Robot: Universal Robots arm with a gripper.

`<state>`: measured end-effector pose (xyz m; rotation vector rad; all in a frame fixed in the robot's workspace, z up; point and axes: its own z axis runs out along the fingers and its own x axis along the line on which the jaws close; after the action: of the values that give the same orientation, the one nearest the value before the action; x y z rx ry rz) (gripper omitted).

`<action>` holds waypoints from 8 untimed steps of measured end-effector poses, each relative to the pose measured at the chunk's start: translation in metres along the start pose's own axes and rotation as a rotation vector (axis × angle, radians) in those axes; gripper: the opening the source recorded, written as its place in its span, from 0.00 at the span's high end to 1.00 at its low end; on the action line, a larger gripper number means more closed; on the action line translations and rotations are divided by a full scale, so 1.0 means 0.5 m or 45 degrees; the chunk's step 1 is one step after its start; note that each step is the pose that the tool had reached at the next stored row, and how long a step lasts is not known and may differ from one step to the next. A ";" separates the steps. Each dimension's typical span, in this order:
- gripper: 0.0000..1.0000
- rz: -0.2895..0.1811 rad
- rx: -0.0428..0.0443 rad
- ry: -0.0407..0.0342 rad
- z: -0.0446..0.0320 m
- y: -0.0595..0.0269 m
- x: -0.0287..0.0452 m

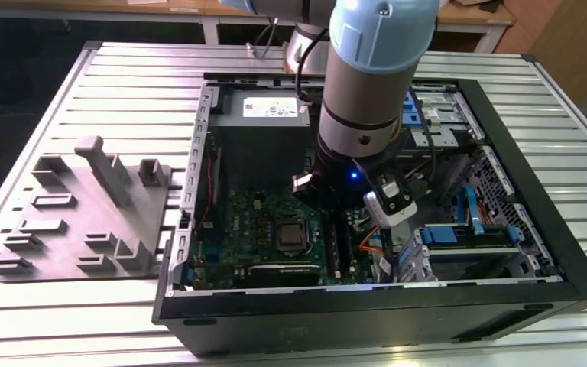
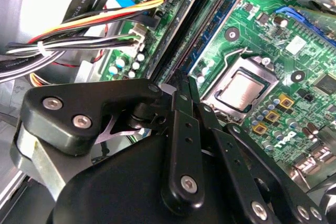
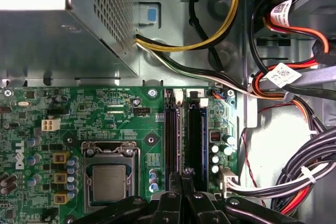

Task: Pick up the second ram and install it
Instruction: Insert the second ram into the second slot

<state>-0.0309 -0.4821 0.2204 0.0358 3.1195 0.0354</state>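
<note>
My gripper (image 3: 184, 176) hangs inside the open computer case, over the middle of the two long black memory slots (image 3: 171, 135) beside the processor socket (image 3: 107, 182). Its fingers (image 2: 181, 108) are pressed together, and nothing shows between them. A thin blue-green strip, the ram (image 3: 203, 129), stands along the slot farther from the socket. In the second wrist view the ram (image 2: 223, 11) runs away from the fingertips, which are near the middle of the slots. In the exterior view the arm (image 1: 360, 130) reaches straight down into the case.
Bundles of black, orange and white cables (image 3: 294, 182) lie close beside the slots. The metal power supply box (image 3: 52, 24) sits beyond the motherboard. A grey moulded fixture (image 1: 79, 214) stands on the ribbed table at the exterior view's left. The case walls (image 1: 538, 229) surround the work.
</note>
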 end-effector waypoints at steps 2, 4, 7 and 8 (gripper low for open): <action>0.89 0.000 0.000 0.0001 0.003 0.000 0.000; 0.89 0.000 0.000 0.0002 0.004 0.000 0.000; 0.89 0.000 0.000 0.0001 0.005 0.000 0.000; 0.89 0.000 0.000 0.0000 0.006 0.000 0.000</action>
<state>-0.0309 -0.4821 0.2172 0.0357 3.1195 0.0355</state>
